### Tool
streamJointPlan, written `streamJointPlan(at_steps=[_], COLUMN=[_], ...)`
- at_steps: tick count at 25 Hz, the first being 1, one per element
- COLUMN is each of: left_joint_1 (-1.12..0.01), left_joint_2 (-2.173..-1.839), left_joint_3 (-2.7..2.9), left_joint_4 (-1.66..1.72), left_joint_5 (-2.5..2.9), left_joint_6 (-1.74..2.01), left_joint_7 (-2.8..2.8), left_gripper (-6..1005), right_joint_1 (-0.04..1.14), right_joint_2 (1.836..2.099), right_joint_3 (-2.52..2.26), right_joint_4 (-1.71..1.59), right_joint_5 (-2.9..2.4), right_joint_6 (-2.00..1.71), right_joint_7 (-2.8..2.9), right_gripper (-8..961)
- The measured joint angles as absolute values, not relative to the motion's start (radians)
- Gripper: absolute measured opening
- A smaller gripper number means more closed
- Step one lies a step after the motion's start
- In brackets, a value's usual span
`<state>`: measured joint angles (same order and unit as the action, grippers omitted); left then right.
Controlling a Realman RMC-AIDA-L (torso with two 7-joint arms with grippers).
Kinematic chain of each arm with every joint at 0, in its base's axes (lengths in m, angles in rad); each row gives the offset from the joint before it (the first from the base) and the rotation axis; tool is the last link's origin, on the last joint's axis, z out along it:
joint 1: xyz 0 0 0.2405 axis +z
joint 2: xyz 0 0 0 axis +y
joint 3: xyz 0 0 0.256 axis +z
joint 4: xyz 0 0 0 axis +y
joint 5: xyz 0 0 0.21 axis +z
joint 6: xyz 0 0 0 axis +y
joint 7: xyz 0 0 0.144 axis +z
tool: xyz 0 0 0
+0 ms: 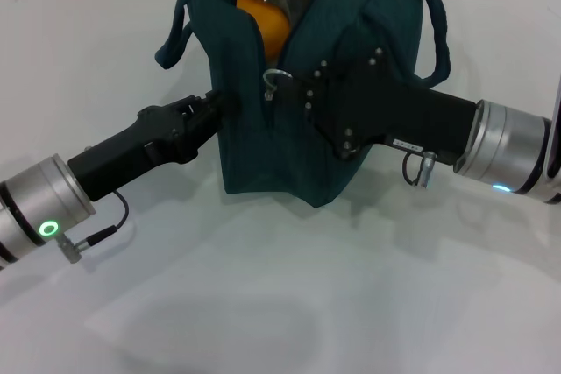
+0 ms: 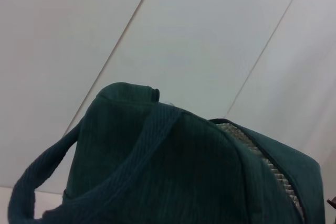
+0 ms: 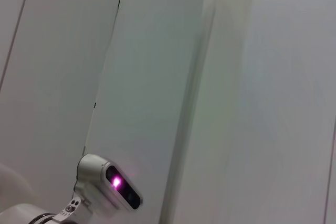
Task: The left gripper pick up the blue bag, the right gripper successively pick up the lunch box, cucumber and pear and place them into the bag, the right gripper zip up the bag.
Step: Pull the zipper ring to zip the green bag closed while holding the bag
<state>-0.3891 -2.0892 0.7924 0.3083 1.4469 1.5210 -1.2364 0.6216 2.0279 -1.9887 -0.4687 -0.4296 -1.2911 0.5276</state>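
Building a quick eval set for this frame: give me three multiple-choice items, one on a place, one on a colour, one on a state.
1. Where is the right gripper?
A. at the ring zipper pull
B. flat on the table
C. on a loop handle

2. What colour is the fruit showing in the dark teal-blue fabric bag?
A. green
B. orange-yellow
C. red

3. How is the bag's zipper?
A. fully shut
B. open at the top
C. torn off

Key: 1 A, its tip meets the ring on the bag's front. 2 B, the pear shows through the opening. 3 B, foil lining and pear are exposed above the pull.
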Motion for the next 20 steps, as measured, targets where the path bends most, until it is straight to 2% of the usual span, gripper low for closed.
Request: streamJointPlan(at_steps=[5,13,20], left_joint_1=[-0.39,-0.391,-0.391], left_joint_2=[-2.089,-2.088,-2.088], left_joint_3=[0.794,0.797,0.798], left_joint_4=[0.31,0.313,0.315], left_joint_5=[1.446,1.447,1.454], left_joint_6=[1.522,1.524,1.524], left_joint_7=[-1.236,-1.236,-1.236], left_gripper=[180,88,78], right_joint_1=[0.623,0.627,0.652], right_joint_2=[2.028,2.028,2.028], right_joint_3=[-1.987,-1.984,-1.973], right_joint_4=[-0.469,-0.474,-0.478], right_joint_5=[-0.429,-0.408,-0.404], right_joint_6=[-1.283,-1.281,-1.28], right_joint_7=[0.527,0.522,0.521], right_gripper=[9,9,9])
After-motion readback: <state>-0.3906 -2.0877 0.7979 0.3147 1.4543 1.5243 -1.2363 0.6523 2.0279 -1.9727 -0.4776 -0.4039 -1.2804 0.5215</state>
